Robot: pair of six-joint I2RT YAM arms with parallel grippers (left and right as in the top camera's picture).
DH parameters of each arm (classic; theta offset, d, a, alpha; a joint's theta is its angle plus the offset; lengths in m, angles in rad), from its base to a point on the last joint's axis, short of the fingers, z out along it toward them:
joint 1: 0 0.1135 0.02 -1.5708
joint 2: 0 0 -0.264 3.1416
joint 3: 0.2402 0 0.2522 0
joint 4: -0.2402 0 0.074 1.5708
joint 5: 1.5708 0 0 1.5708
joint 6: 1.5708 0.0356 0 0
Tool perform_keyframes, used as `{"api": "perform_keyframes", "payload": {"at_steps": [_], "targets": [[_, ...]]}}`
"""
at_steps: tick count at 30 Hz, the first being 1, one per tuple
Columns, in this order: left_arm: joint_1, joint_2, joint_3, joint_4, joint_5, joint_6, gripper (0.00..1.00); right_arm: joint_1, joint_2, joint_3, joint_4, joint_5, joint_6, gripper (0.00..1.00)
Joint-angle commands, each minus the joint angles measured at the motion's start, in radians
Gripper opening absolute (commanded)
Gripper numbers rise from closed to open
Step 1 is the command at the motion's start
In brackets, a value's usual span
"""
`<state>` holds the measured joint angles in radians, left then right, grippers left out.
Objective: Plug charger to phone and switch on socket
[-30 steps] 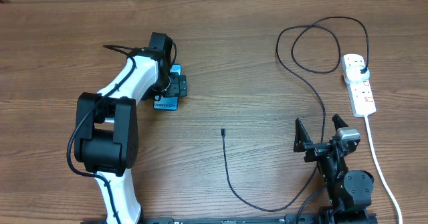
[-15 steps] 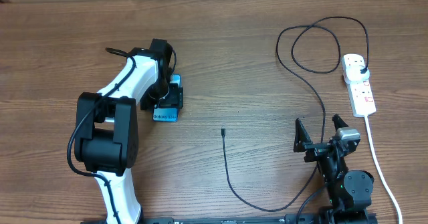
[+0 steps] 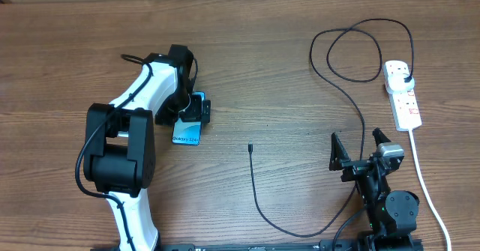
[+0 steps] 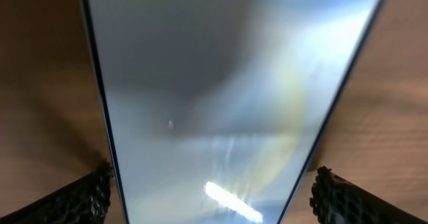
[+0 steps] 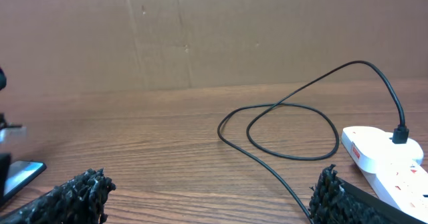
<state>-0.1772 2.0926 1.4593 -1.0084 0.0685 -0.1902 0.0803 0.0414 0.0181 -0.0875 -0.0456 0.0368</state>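
The phone (image 3: 187, 132), with a light blue screen, lies on the wooden table left of centre. My left gripper (image 3: 195, 110) is open around its far end; in the left wrist view the screen (image 4: 214, 97) fills the space between the two fingers. The charger's black cable (image 3: 259, 198) runs from its free connector tip (image 3: 250, 147) at mid-table, loops at the back right, and ends in a black plug (image 3: 406, 79) sitting in the white socket strip (image 3: 403, 100). My right gripper (image 3: 358, 152) is open and empty at the front right, beside the cable.
The strip's thick white cord (image 3: 424, 180) runs to the front edge right of my right arm. In the right wrist view the cable loop (image 5: 287, 127), the strip (image 5: 381, 157) and a cardboard wall (image 5: 214, 30) behind the table show.
My left gripper has drawn the phone toward the front of the table and slightly right, and it now lies tilted. The right arm and the cable have not moved.
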Motion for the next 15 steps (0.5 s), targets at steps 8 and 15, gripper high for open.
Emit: {"api": "perform_keyframes", "payload": {"at_steps": [8,15], "targets": [[-0.006,0.030,0.000,0.123,0.002,-0.009,1.00,0.005,0.001,-0.010,0.006,-0.001,-0.004,1.00],[-0.006,0.030,-0.019,0.124,0.002,-0.013,1.00,0.005,0.003,-0.010,0.006,-0.001,-0.004,1.00]]}}
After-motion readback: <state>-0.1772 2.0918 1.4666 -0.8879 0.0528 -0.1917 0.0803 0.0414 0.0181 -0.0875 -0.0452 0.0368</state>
